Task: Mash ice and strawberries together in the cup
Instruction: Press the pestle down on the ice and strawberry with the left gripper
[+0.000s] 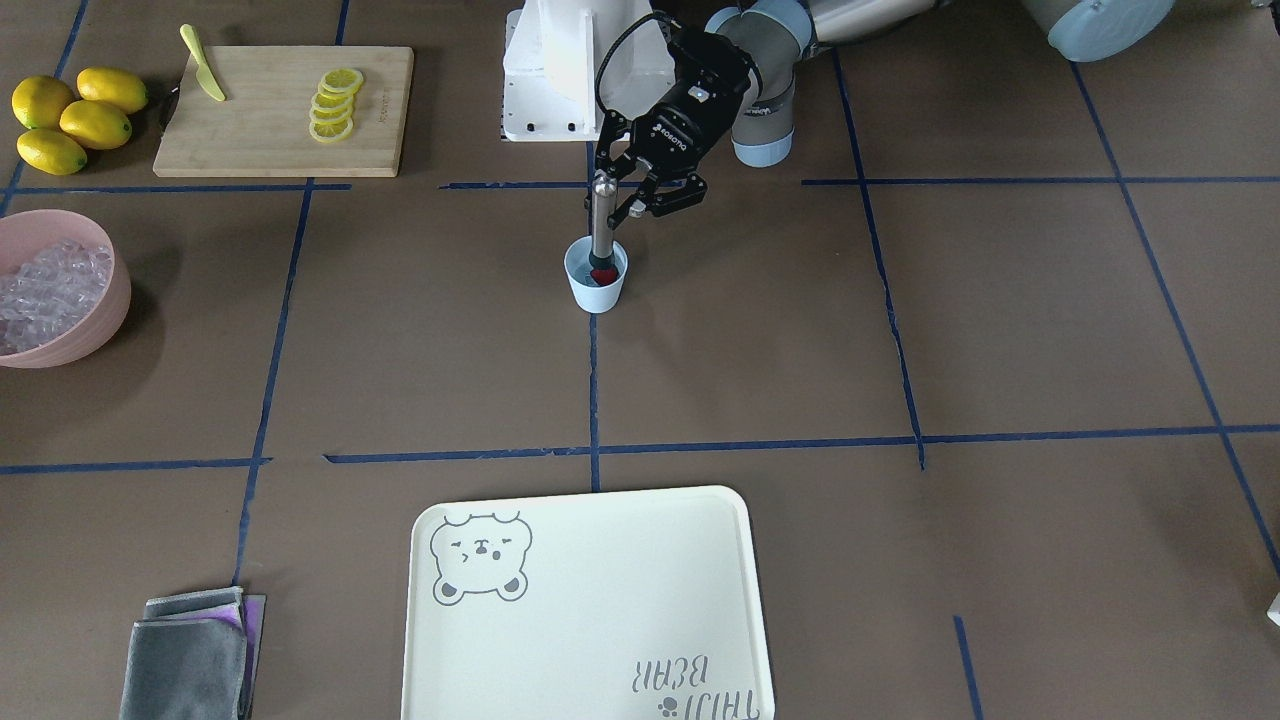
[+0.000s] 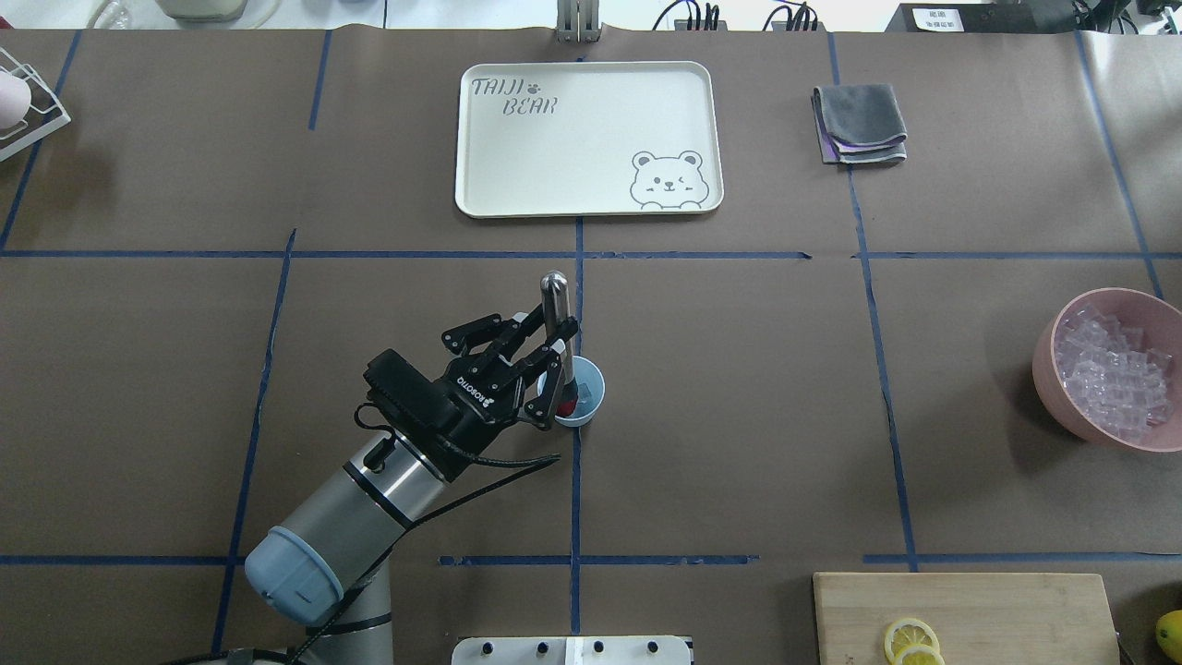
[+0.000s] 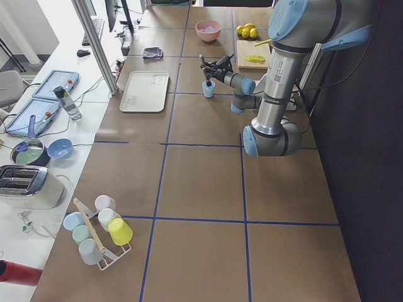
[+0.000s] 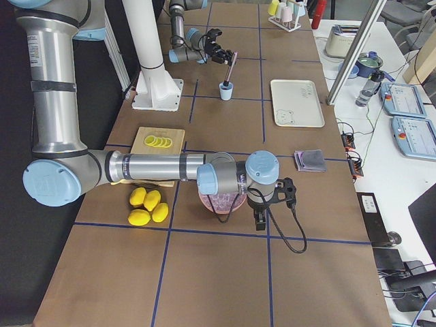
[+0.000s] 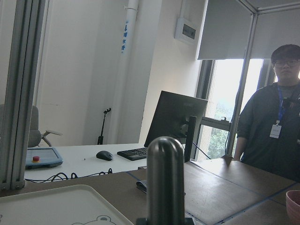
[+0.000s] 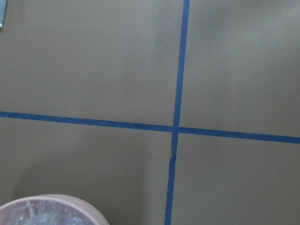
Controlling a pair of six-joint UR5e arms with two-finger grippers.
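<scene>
The light-blue cup stands near the table's middle on a blue tape line. A red strawberry lies inside it; I cannot make out ice in the cup. My left gripper is just above the cup, shut on a steel muddler held upright with its lower end on the berry. Clear ice cubes fill the pink bowl. My right gripper hangs beside that bowl, wide open.
A cream bear tray and a folded grey cloth lie at the far edge. A cutting board carries lemon slices and a yellow knife, with whole lemons beside it. A person stands across the table.
</scene>
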